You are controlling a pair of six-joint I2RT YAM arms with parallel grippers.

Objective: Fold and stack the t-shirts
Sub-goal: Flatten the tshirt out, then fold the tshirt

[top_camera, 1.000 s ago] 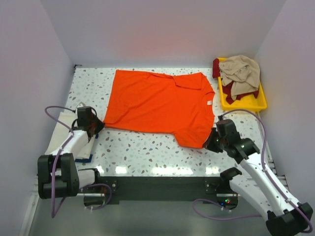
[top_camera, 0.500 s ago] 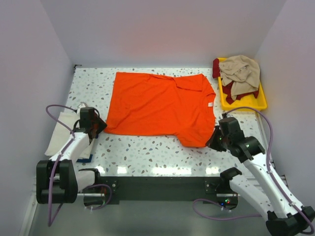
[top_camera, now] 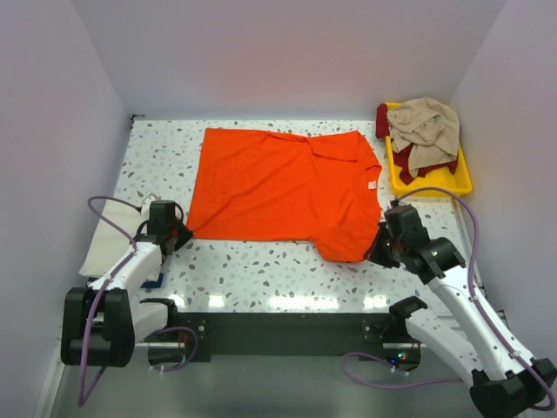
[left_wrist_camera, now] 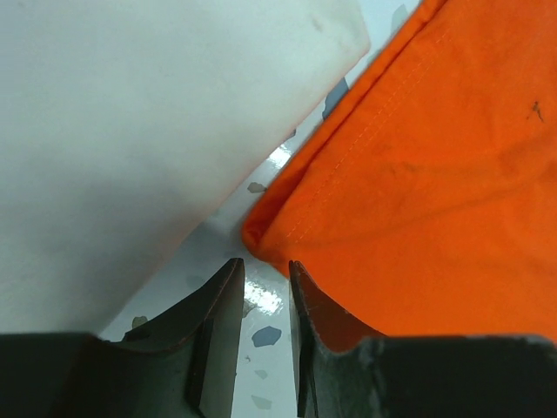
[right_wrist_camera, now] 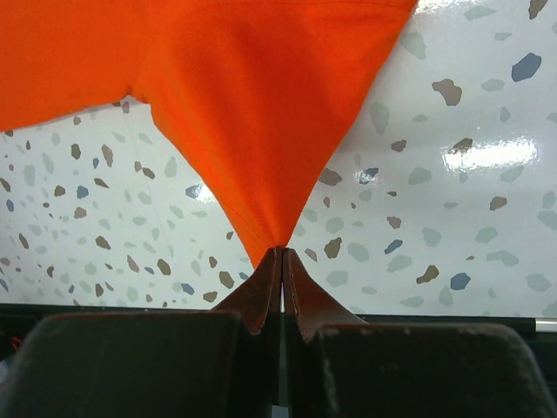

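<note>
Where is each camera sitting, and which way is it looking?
Top camera: above and behind the robot, looking down at the orange t-shirt on the table; both arms show.
Left wrist camera: on the left arm, looking along the open left claw at the shirt's corner and a white cloth.
Right wrist camera: on the right arm, looking along the right claw, shut on the shirt's edge.
Shared: all three see the orange t-shirt.

The left arm (top_camera: pixel 130 266) and right arm (top_camera: pixel 461 300) are white tubes with black joint housings, flanking a black rail (top_camera: pixel 278 333). A purple cable (top_camera: pixel 467 228) loops beside each. The left pincer (left_wrist_camera: pixel 261 279) and right pincer (right_wrist_camera: pixel 281 259) have dark tapered fingers (left_wrist_camera: pixel 218 318).
</note>
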